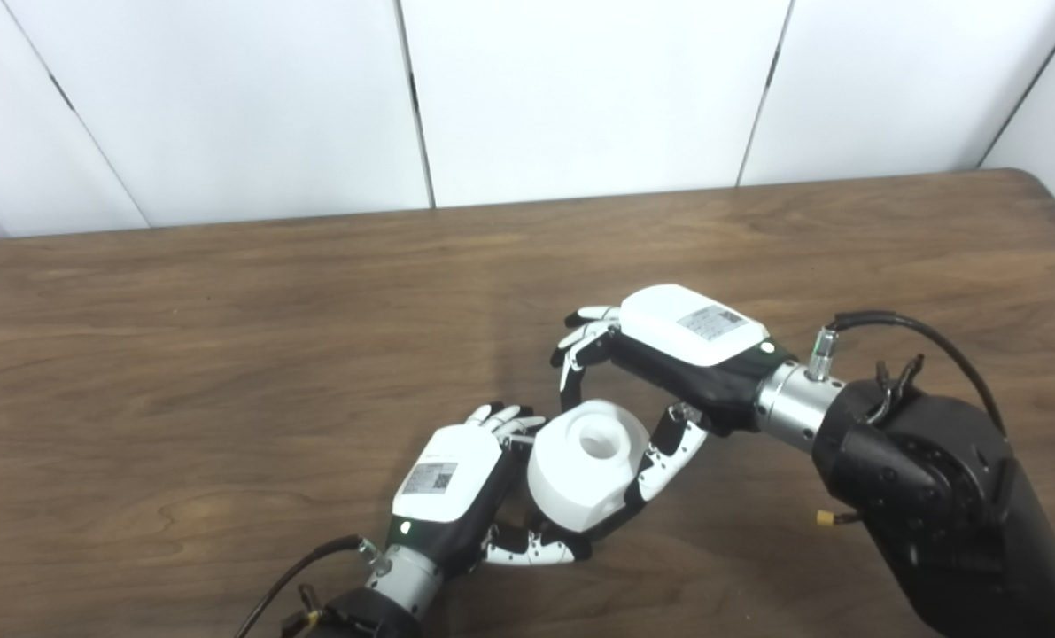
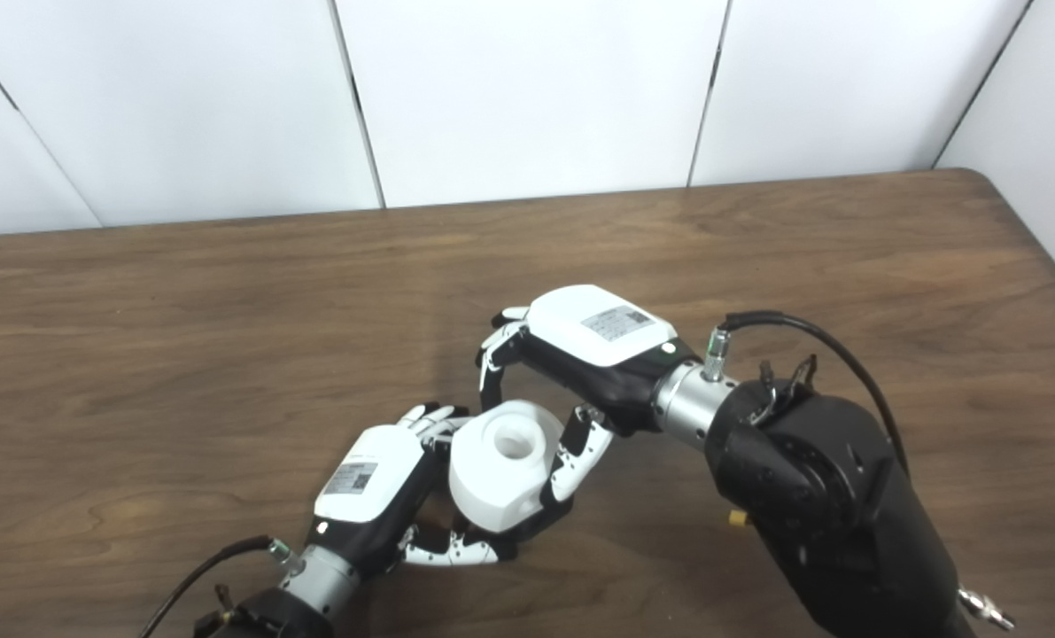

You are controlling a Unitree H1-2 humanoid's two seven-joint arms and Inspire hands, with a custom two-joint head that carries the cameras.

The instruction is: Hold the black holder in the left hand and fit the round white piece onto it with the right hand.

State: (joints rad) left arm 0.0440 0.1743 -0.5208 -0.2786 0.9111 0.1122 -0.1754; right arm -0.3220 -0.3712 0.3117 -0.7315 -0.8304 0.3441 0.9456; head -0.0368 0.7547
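white piece [image 1: 585, 465]: round, chunky, central bore facing up and a bit toward the camera; sits low centre of the view, between both hands, above the table.
black holder [image 1: 616, 523]: only a dark sliver visible under the white piece at its 5 o'clock edge; rest hidden, can't tell how far seated.
left hand [image 1: 456, 478]: at 9 o'clock of the white piece, back of hand up, fingers [image 1: 502, 416] curled against the piece's 10 o'clock edge, thumb running under it at 6 o'clock. Closed around the assembly; whether contact is on the holder or on the white piece, can't tell.
right hand [image 2: 580, 354]: at 1 o'clock of the white piece, back of hand up. Thumb pressed on the piece's 3 o'clock side; other fingers [image 2: 494, 350] curled at 12 o'clock, just clear of the rim. Partial grasp, thumb contact only confirmed.
table [image 1: 226, 354]: dark wood grain, white wall panels at 12 o'clock behind it.
right arm: black forearm entering from 4 o'clock, cable looped over the wrist.
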